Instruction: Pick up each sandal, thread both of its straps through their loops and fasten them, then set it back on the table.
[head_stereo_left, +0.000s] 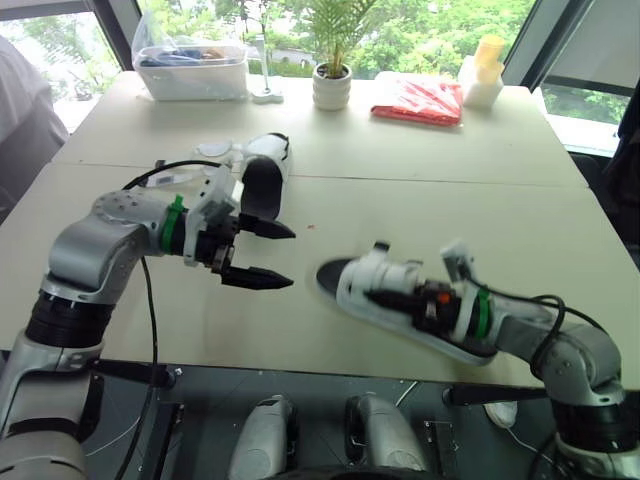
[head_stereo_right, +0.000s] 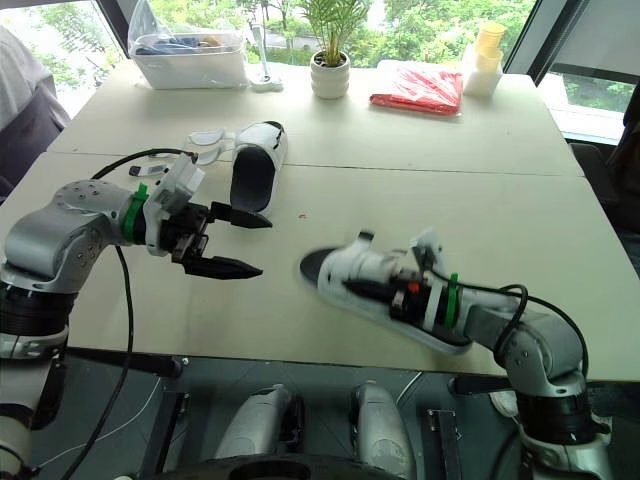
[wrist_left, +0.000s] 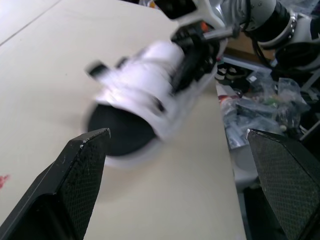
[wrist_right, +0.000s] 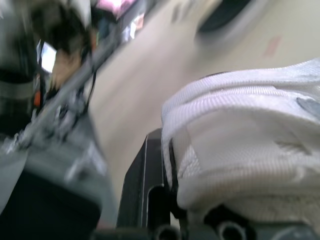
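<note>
Right gripper (head_stereo_left: 383, 297) holds the sandal (head_stereo_left: 352, 287) by its strap — it may twist free before the wide-open left gripper (head_stereo_left: 290, 258) nearby helps.

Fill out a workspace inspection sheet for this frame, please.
Surface: beige table, tiny red speck mid-table.
Job's things: near sandal tilted at the front edge; far sandal lying flat, straps loose.
Clutter: clear bin, potted plant, red packet, yellow-topped container along the back edge.
Grippers: left pincer open above the table; right pincer shut on near sandal.
Cables: black cable on each forearm.
Surroundings: windows with greenery; a person's sleeve, robot's left.
</note>
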